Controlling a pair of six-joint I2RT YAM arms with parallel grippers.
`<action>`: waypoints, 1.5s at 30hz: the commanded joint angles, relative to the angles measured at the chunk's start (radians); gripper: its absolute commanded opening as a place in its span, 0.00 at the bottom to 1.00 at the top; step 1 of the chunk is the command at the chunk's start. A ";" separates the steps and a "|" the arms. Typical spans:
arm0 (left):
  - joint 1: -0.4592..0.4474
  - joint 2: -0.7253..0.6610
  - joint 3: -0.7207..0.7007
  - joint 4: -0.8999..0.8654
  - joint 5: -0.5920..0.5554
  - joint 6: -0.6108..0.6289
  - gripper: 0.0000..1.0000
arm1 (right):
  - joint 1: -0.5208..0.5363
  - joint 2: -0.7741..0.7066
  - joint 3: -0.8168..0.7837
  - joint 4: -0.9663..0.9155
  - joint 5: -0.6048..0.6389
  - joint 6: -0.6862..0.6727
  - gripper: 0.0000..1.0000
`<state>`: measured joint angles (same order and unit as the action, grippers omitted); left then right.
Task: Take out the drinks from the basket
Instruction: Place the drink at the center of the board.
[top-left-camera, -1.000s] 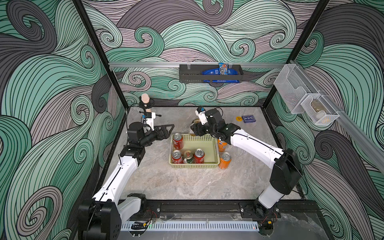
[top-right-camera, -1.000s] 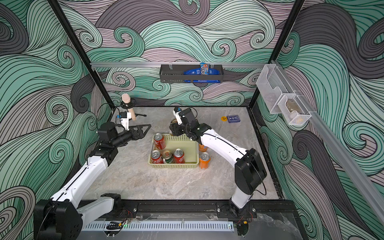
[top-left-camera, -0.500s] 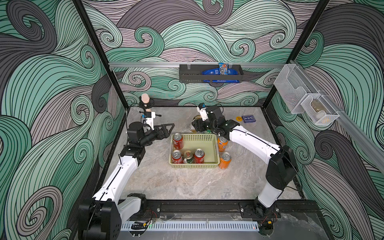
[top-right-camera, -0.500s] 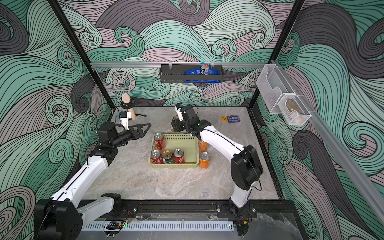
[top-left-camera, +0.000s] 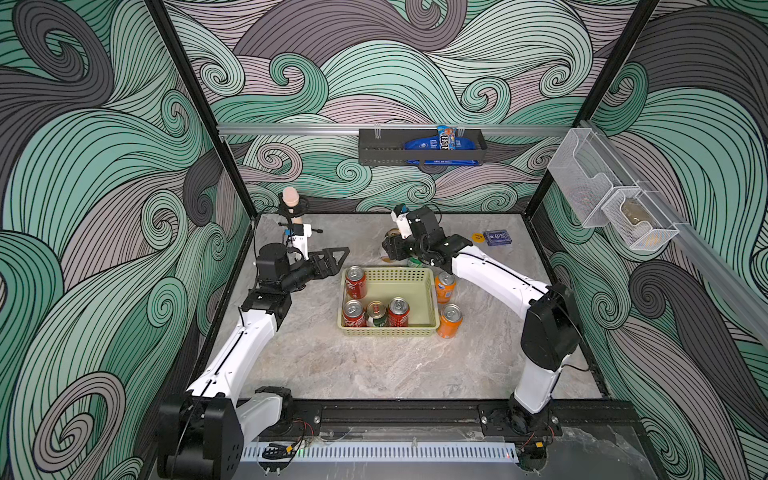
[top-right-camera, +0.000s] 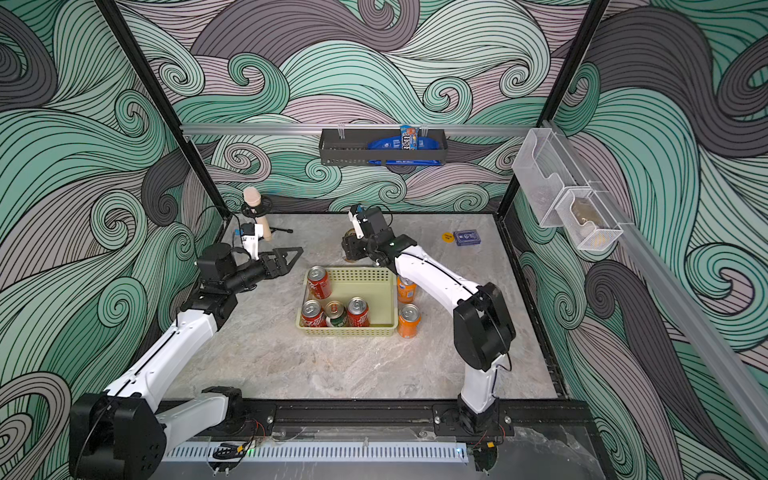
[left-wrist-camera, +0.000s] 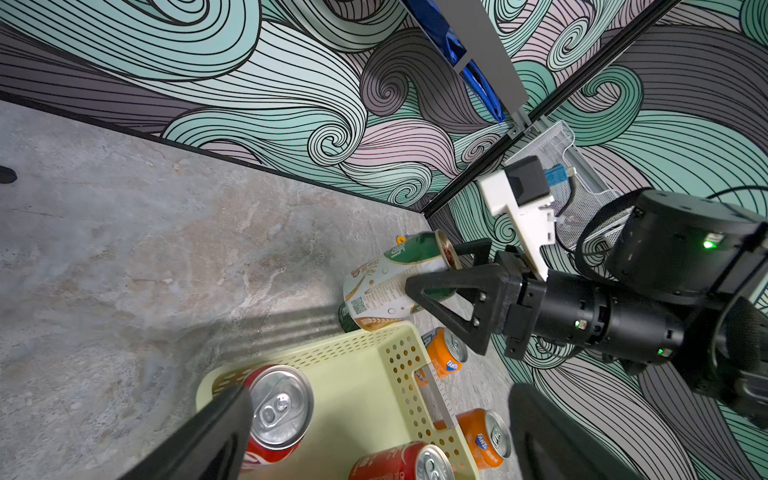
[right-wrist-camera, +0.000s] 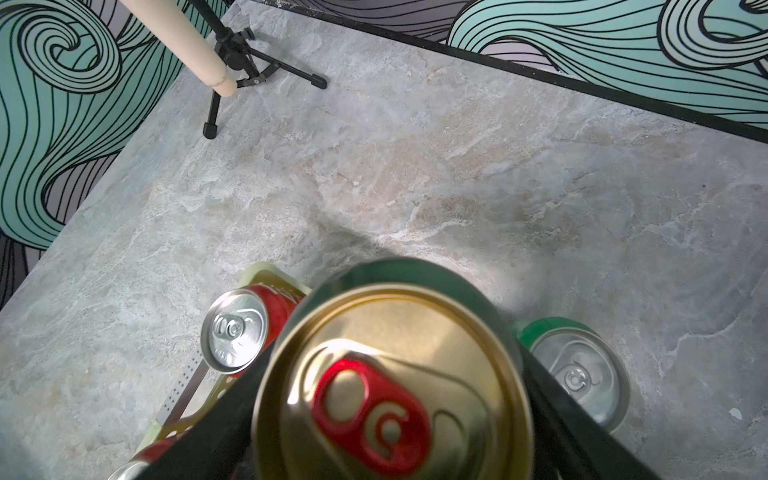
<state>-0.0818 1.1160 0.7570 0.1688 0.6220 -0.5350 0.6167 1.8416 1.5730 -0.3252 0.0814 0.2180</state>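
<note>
My left gripper (top-left-camera: 337, 259) wide open by the basket (top-left-camera: 390, 275) far-left corner, three red cans (top-left-camera: 356, 283) and one dark green can (top-left-camera: 376, 314) inside, my right gripper (left-wrist-camera: 432, 270) closed on tilted green-and-white can (left-wrist-camera: 382, 286) just beyond its far edge, two orange cans (top-left-camera: 450, 321) on table (top-left-camera: 374, 365) at right.

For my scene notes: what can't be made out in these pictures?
- Green can: in a top view, mostly behind the right gripper.
- Held can label: right wrist view, only its top shows.
- Blue box print: both top views, too small.
- Mesh bin contents: both top views, blurred by mesh.
</note>
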 joint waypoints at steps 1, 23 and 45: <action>-0.010 0.002 0.012 0.017 0.024 -0.008 0.99 | -0.003 0.014 0.052 0.048 0.037 -0.014 0.55; -0.009 0.000 0.007 0.030 0.033 -0.026 0.99 | -0.003 0.184 0.102 0.039 0.108 0.013 0.54; -0.009 -0.002 0.004 0.029 0.033 -0.028 0.99 | -0.002 0.237 0.064 0.040 0.097 0.020 0.60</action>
<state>-0.0818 1.1168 0.7570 0.1791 0.6399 -0.5617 0.6167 2.0808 1.6382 -0.3477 0.1814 0.2249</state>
